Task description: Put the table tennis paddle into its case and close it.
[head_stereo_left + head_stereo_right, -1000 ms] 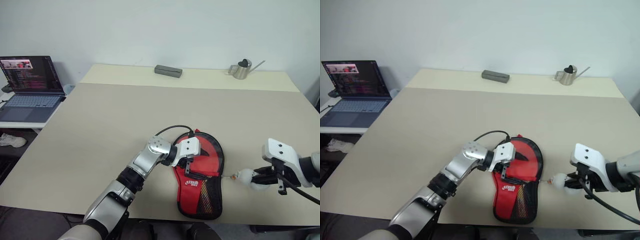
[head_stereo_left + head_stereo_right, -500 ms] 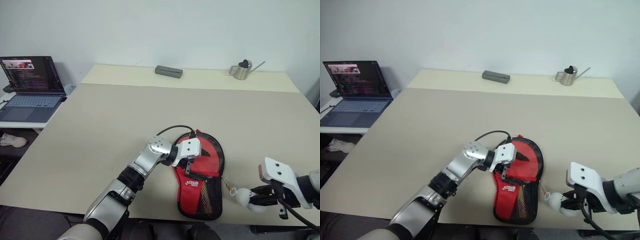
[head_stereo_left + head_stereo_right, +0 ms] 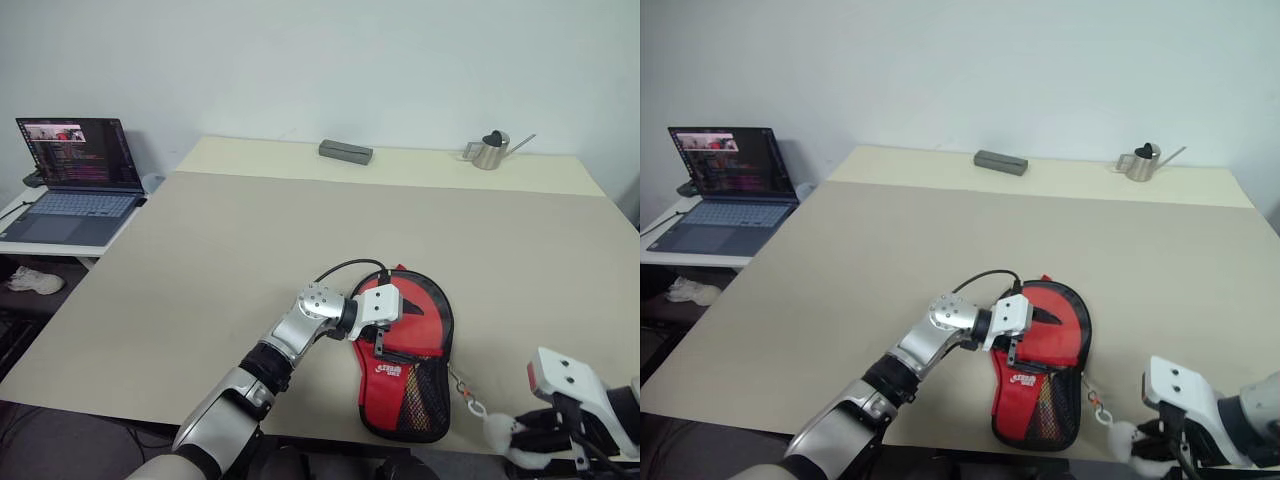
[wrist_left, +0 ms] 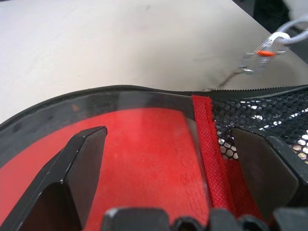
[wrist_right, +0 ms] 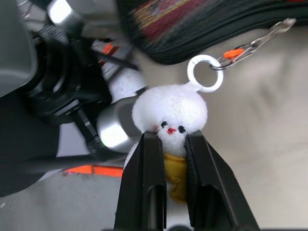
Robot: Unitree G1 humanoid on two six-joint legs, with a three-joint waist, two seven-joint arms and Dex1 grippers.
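The case (image 3: 405, 370) lies near the table's front edge, red side up, with black mesh over its narrow end. The table tennis paddle is inside it: its red face (image 4: 139, 159) shows at the round end and its striped handle (image 5: 154, 17) shows through the fabric. My left gripper (image 4: 171, 159) is open, with one finger on the red face and the other on the mesh. My right gripper (image 5: 168, 144) is shut on the white plush charm (image 5: 168, 108). It hangs off the table's front edge, right of the case. A thin chain (image 3: 462, 388) links the charm to the zip edge.
A grey box (image 3: 345, 151) and a small metal watering can (image 3: 487, 152) stand at the table's far edge. An open laptop (image 3: 70, 165) sits on a side desk at the left. The table's front edge (image 3: 320, 432) runs just below the case.
My right gripper has drawn the charm back and down, from beside the case's middle to past the table's front edge. The left gripper has stayed on the case. The camera shifted slightly.
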